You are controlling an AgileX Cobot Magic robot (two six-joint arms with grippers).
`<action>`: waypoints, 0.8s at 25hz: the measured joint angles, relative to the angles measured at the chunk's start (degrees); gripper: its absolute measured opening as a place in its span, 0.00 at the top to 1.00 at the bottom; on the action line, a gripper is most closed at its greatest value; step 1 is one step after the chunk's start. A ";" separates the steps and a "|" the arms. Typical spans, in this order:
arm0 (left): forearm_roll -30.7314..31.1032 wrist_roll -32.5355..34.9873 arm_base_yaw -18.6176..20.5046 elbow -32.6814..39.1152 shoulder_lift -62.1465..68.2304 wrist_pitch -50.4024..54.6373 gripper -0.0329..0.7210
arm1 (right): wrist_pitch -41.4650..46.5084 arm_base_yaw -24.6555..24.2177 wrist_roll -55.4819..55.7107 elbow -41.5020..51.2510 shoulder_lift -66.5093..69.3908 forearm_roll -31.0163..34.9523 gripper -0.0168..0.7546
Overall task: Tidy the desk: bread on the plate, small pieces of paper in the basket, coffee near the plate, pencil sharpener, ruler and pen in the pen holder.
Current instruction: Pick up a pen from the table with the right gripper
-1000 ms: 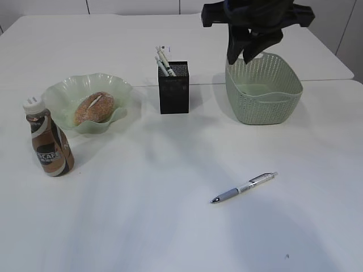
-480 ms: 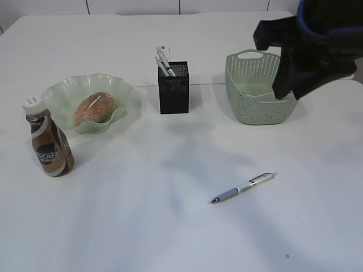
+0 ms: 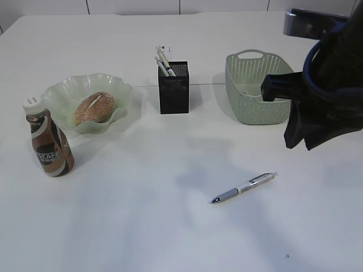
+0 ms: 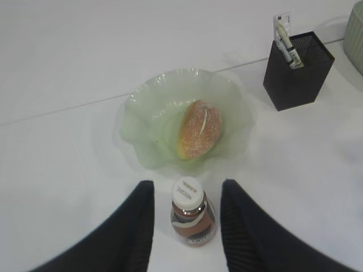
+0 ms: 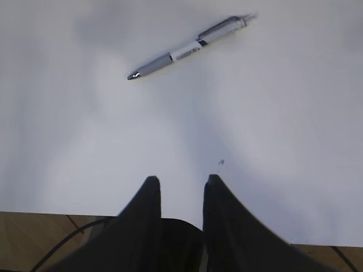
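The bread (image 3: 93, 107) lies on the wavy green plate (image 3: 116, 85). Just in front of the plate's left side stands the coffee bottle (image 3: 51, 145). A grey and white pen (image 3: 244, 187) lies on the table at centre right. Thin white items stick out of the black mesh pen holder (image 3: 173, 90). The small pieces of paper, pencil sharpener and ruler cannot be made out. My left gripper (image 4: 187, 190) hangs open high over the coffee bottle (image 4: 193, 218), touching nothing. My right gripper (image 3: 299, 144) is open and empty, up and to the right of the pen (image 5: 190, 45).
The green lattice basket (image 3: 249, 105) stands at the back right, partly behind my right arm (image 3: 332, 79). The right wrist view shows the table's near edge (image 5: 68, 214) just behind the gripper (image 5: 182, 180). The pen holder (image 4: 298, 71) stands right of the plate (image 4: 136, 122).
My right arm has swung from over the basket to the right and toward the front, and now hangs beside the basket, above the table near the pen. Nothing else has moved.
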 joint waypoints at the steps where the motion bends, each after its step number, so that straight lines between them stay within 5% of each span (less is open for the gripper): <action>1: -0.31 0.00 0.00 0.00 0.00 0.65 0.59 | -0.48 0.00 0.62 0.36 0.00 0.00 0.69; 13: -1.25 0.00 0.00 0.00 0.00 3.84 0.59 | -5.60 0.00 7.44 0.36 5.70 0.47 0.69; 20: -1.25 0.00 0.00 0.00 0.00 4.93 0.59 | -5.72 0.00 10.81 0.36 13.71 2.67 0.39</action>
